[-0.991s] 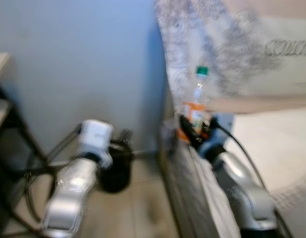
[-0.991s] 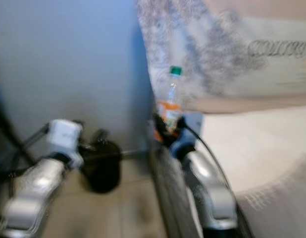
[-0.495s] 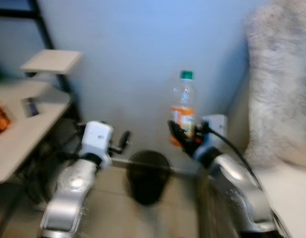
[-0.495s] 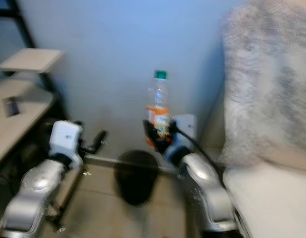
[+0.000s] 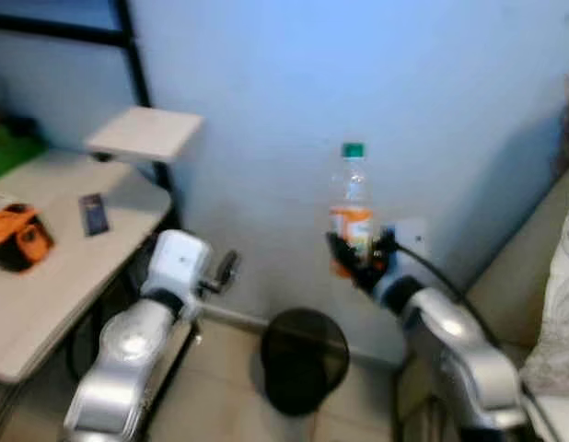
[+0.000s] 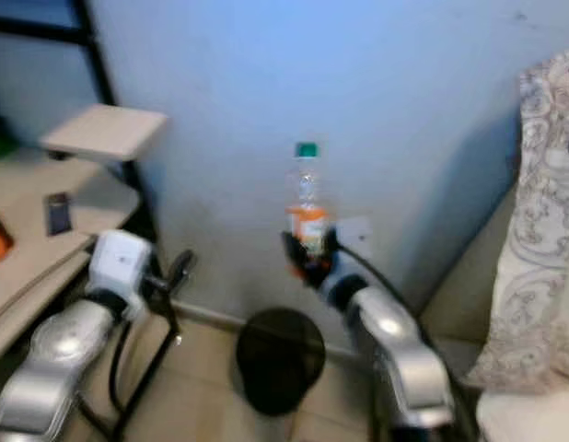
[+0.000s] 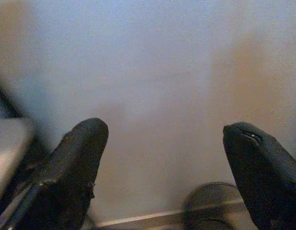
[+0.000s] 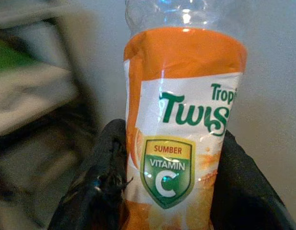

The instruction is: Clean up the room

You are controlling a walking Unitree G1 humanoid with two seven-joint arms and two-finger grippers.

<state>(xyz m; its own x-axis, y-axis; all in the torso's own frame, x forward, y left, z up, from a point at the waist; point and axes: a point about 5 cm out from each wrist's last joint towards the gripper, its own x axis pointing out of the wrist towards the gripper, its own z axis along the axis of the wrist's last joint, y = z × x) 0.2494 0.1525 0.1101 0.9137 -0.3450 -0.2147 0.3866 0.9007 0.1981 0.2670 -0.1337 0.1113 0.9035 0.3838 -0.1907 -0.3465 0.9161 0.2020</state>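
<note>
The right claw held a bottle upright above the bin; the left claw was wide, empty.

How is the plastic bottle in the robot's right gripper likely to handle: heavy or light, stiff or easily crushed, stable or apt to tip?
The bottle looks clear and empty above its orange label, so probably light. Thin plastic would likely dent under the right gripper, shut round its lower part. Tall and narrow with its green cap uppermost, it may tip if set down carelessly.
</note>
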